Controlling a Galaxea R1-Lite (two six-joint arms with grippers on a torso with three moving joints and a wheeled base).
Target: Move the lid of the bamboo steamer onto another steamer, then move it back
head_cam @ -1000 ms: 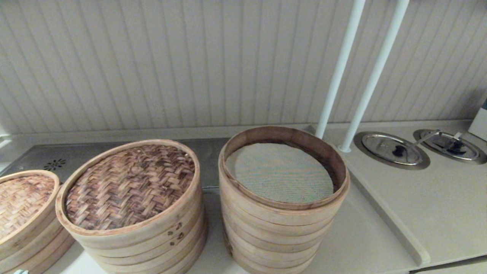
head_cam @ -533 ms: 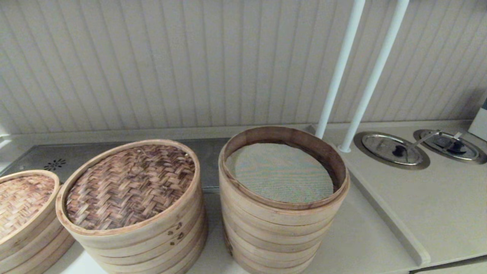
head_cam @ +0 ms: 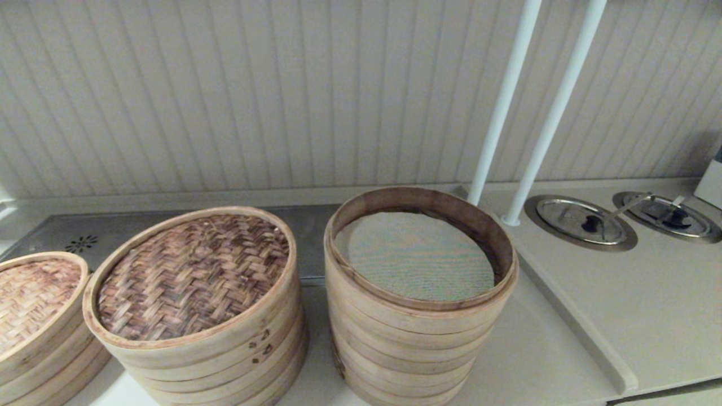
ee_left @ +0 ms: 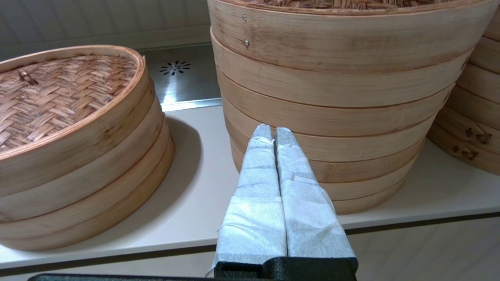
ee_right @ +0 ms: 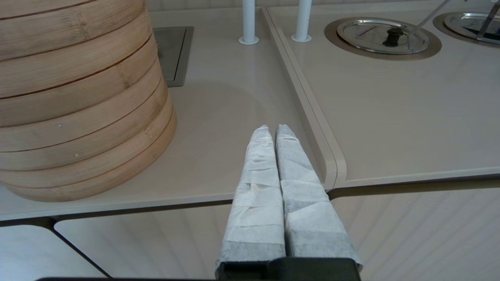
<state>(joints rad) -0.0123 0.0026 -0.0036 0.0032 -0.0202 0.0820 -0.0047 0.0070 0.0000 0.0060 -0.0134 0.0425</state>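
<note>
The bamboo steamer lid (head_cam: 192,276), dark brown herringbone weave in a pale hoop, lies on the shorter stack (head_cam: 237,361) left of centre. The other steamer (head_cam: 417,338), a tall stack of pale rings with a grey-green mesh liner (head_cam: 414,256), stands open at centre. Neither arm shows in the head view. My left gripper (ee_left: 272,130) is shut and empty, low at the counter's front edge, pointing at the shorter stack's side (ee_left: 332,97). My right gripper (ee_right: 272,129) is shut and empty, over the counter edge to the right of the tall stack (ee_right: 78,117).
A third steamer with a paler tan lid (head_cam: 31,299) sits at far left. Two white poles (head_cam: 502,113) rise behind the tall stack. Round steel lids (head_cam: 581,221) are set in the raised counter on the right. A steel drain panel (head_cam: 84,237) lies behind.
</note>
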